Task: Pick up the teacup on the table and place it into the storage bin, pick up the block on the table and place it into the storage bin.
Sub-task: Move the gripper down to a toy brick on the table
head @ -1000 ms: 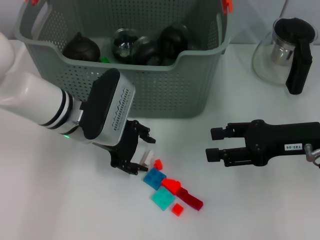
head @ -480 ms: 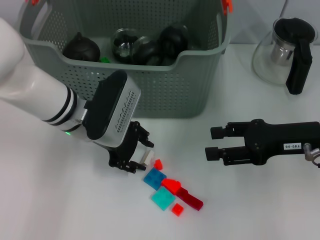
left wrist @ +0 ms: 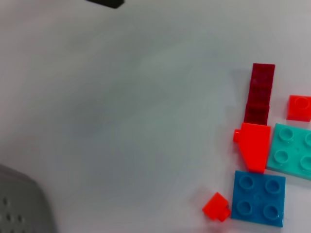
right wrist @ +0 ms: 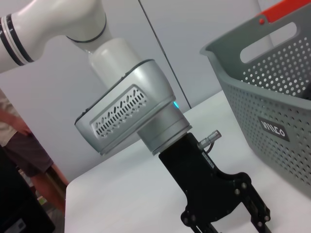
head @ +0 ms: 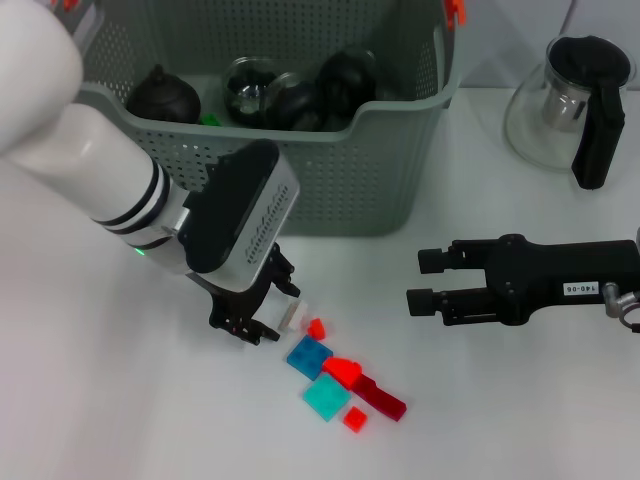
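My left gripper [head: 262,322] is down at the table [head: 120,420], its fingers part open just short of a small white block [head: 293,316]; I think they are not touching it yet, though my own wrist hides part of them. Just beside it lie a small red block [head: 316,328], a blue block [head: 309,357], a teal block [head: 327,398] and a dark red block [head: 378,397]. Behind stands the storage bin [head: 330,180], dark teaware inside. My right gripper [head: 425,281] hovers wide open, well apart, near the glass teapot [head: 565,105].
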Robot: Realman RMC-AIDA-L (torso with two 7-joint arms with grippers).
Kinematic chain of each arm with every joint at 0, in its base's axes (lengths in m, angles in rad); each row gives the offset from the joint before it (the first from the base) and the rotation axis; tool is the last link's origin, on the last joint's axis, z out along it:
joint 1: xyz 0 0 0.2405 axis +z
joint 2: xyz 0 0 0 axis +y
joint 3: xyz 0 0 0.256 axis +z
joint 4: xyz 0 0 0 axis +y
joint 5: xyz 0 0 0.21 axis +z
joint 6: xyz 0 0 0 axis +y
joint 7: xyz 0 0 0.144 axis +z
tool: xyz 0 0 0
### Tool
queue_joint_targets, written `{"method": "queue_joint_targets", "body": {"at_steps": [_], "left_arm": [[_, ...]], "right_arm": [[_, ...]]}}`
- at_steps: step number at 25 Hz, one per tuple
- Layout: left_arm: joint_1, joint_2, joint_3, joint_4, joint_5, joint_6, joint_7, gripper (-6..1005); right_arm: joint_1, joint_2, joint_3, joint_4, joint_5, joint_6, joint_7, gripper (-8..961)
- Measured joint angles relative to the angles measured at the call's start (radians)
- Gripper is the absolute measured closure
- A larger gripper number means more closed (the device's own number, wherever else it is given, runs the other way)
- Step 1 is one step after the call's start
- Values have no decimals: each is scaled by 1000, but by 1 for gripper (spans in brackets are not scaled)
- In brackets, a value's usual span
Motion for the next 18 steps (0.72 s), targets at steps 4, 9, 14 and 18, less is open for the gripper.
{"method": "queue_joint_targets", "body": {"at_steps": [4, 9, 14, 18], "left_arm": [[-15, -3, 27, 4, 13, 1, -25, 447], [-26, -13, 39, 10, 40, 2, -51, 445], [-33, -16, 78, 12, 49, 0, -90, 446], [-43, -17, 90, 15, 49, 6, -113, 447]], "right_arm": [[-1, 0, 0, 0, 1, 1, 0, 163], [-5, 0, 0, 0, 3, 1, -1, 163], [-7, 0, 0, 0, 3, 1, -5, 162], [-9, -3, 0, 0, 3, -2, -7, 162]]}}
